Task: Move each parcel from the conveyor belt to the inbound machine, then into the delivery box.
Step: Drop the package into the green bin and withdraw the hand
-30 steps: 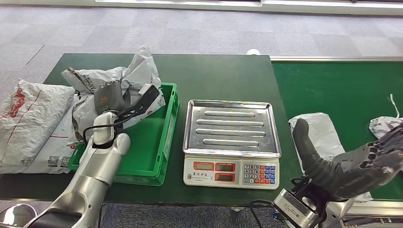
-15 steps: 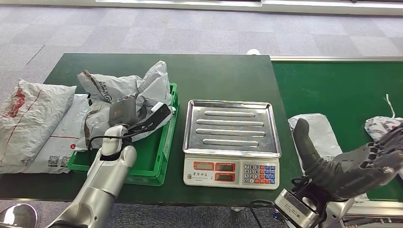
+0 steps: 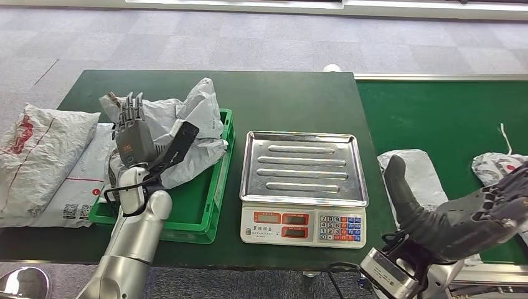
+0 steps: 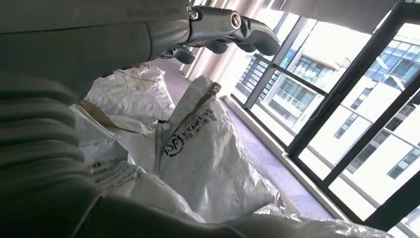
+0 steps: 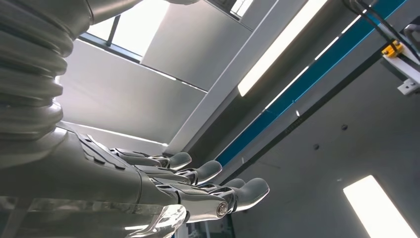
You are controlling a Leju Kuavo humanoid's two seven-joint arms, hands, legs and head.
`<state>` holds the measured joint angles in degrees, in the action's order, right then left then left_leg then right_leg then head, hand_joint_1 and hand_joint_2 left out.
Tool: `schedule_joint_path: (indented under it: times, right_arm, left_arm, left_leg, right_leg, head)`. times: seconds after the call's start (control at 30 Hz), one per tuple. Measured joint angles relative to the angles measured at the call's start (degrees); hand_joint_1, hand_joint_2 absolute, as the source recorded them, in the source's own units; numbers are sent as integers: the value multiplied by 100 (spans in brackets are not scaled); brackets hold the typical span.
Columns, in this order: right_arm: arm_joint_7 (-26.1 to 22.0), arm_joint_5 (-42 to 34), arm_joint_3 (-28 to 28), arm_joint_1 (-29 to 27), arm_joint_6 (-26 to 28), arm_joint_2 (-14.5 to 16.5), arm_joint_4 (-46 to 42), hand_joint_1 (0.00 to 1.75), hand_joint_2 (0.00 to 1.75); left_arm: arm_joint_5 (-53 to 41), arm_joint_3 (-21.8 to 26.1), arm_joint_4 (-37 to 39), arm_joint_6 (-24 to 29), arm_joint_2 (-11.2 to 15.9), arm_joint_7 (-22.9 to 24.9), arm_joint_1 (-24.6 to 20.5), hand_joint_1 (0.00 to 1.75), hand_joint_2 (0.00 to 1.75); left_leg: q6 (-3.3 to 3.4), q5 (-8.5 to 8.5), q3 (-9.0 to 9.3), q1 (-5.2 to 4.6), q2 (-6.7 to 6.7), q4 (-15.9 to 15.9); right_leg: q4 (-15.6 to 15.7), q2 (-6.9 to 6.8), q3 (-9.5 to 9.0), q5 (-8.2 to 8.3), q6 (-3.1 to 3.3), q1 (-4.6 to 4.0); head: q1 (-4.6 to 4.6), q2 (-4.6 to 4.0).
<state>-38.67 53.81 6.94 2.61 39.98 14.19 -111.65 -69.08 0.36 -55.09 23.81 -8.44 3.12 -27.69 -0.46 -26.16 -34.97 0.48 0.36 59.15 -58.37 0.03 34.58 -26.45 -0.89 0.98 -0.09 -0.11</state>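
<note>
Our left hand (image 3: 134, 134) hovers with fingers spread and empty over the crumpled parcel (image 3: 187, 134) lying in the green delivery box (image 3: 205, 205), while our right hand (image 3: 492, 208) waits, fingers apart, palm up beside the next parcel (image 3: 420, 171) on the conveyor belt (image 3: 448, 112), ready to scoop it.
</note>
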Motion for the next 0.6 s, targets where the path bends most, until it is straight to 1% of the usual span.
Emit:
schedule_joint_path:
  times: [0.13, 0.23, 0.27, 0.4, 0.53, 0.6]
  right_arm:
    - [-19, -7, -11, -1, 0, 0, 1, 0, 175]
    - [42, 3, -46, -4, 0, 0, 6, 0, 175]
    - [88, 24, -65, -6, 0, 0, 9, 0, 175]
    - [382, 258, -256, -33, 0, 7, 41, 0, 175]
    - [500, 378, -373, -47, 0, 11, 77, 0, 175]
    - [707, 620, -467, -51, 0, 12, 144, 0, 175]
  left_arm:
    - [108, 88, -289, 143, -62, -110, 111, 0, 0]
    - [431, 115, -567, 230, -125, -393, 215, 0, 0]
    - [637, 119, -676, 243, -152, -566, 260, 0, 0]
    - [2154, 120, -1343, 53, -287, -1745, 502, 0, 0]
    - [2669, 116, -1753, -165, -354, -2115, 632, 0, 175]
    - [3272, 72, -2005, -566, -373, -2564, 753, 0, 175]
  left_leg:
    - [0, 0, 0, 0, 0, 0]
    - [0, 0, 0, 0, 0, 0]
    - [0, 0, 0, 0, 0, 0]
    - [1, -2, -1, -1, 0, 0]
    - [1, -3, -2, -1, -1, 0]
    - [1, -3, -2, 0, 0, 0]
  right_leg:
    - [0, 0, 0, 0, 0, 0]
    - [0, 0, 0, 0, 0, 0]
    - [0, 0, -1, 0, 0, 0]
    - [0, 0, -1, 0, 0, 1]
    - [1, -2, -1, -1, 0, 0]
    - [1, -1, -1, -1, 0, -1]
  head:
    - [-1, 0]
    - [0, 0]
    - [0, 0]
    - [-1, 0]
    - [-1, 0]
    - [-1, 0]
